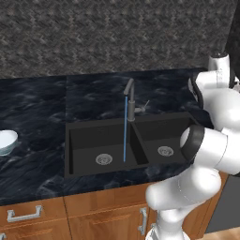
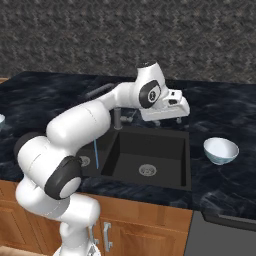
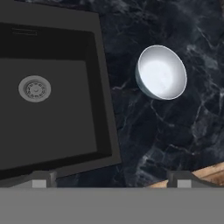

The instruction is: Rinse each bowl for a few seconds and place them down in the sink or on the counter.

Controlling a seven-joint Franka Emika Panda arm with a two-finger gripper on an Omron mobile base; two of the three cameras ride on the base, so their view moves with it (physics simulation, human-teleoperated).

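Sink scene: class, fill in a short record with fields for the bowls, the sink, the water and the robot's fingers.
bowl on the right: upright on the counter, right of the sink
bowl on the left: on the counter, left of the sink
water: thin blue stream from the faucet into the left basin
sink: both basins hold no bowl
fingers: spread wide, holding nothing, above the sink's right edge

Glossy white rounded arm (image 2: 80,125), dark joint bands

2 bowls (image 1: 6,141) (image 2: 221,150), 1 dbl-basin sink (image 1: 89,140), 1 faucet (image 1: 131,99), 2 drains (image 1: 103,159) (image 1: 165,151).
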